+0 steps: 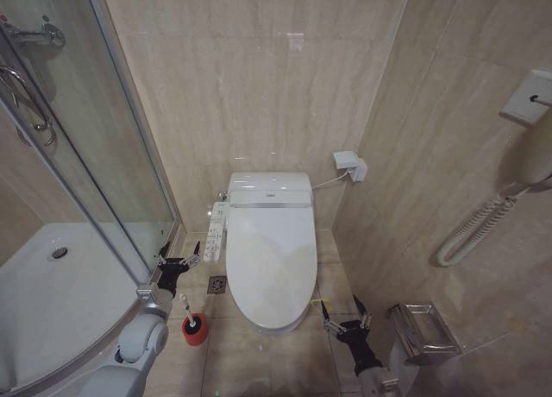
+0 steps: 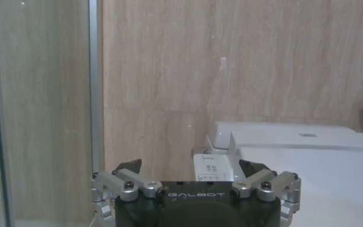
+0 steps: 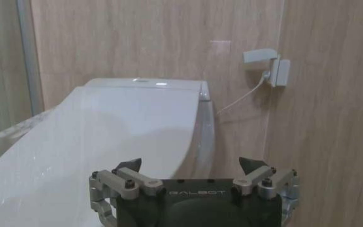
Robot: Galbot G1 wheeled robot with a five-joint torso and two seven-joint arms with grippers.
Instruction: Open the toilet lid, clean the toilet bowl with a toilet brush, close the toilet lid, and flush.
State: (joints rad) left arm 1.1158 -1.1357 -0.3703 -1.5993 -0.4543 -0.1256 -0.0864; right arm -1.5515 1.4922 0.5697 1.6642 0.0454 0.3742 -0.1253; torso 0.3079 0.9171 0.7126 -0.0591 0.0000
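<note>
The toilet lid (image 1: 272,257) lies shut over the white toilet, so the toilet bowl is hidden under it. The toilet brush (image 1: 193,326), with its thin pale handle in a red cup holder, stands on the floor left of the toilet. My left gripper (image 1: 178,257) hovers open just above and behind the brush, beside the toilet's left flank. My right gripper (image 1: 341,304) is open, low at the toilet's front right corner. In the left wrist view the open left gripper (image 2: 190,164) faces the wall with the lid (image 2: 320,175) to one side. The right wrist view has the open right gripper (image 3: 190,162) facing the lid (image 3: 106,137).
A long white button panel (image 1: 216,231) juts from the toilet's left side. A glass shower enclosure (image 1: 95,155) and shower tray (image 1: 52,293) close off the left. A floor drain (image 1: 216,284) sits near the brush. A metal paper holder (image 1: 423,332) and a wall handset with coiled cord (image 1: 474,229) line the right wall.
</note>
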